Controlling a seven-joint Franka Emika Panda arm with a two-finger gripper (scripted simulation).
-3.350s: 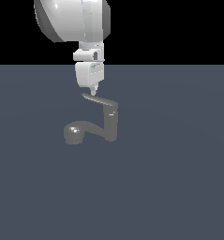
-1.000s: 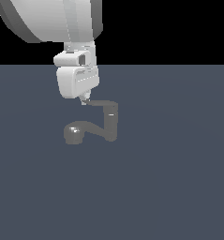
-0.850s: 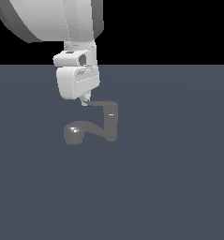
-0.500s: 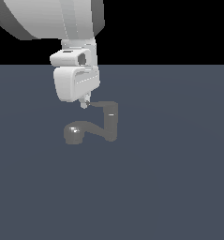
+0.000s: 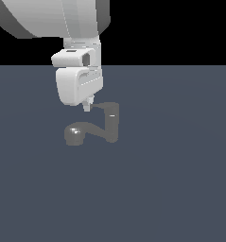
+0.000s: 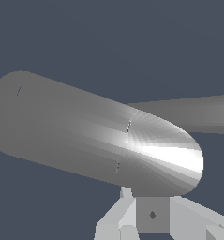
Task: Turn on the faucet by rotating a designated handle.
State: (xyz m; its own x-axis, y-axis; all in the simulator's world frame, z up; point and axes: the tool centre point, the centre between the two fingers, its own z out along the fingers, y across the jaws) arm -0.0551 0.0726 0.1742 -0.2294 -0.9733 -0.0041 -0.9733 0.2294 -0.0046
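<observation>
small grey faucet [image 5: 108, 124] on a dark slate floor [image 5: 171, 189], spout head towards the exterior view's left, gripper [image 5: 87, 107] low at the outer end of the handle [image 5: 104, 106], jaw state cannot be told

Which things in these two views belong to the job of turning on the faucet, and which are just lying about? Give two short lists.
Belong to the job:
- faucet, upright body with a curved spout
- handle, the thin lever on top
- gripper, its tip at the handle's free end; the jaws' state cannot be made out

Just lying about:
- nothing; only the bare grey floor shows
</observation>
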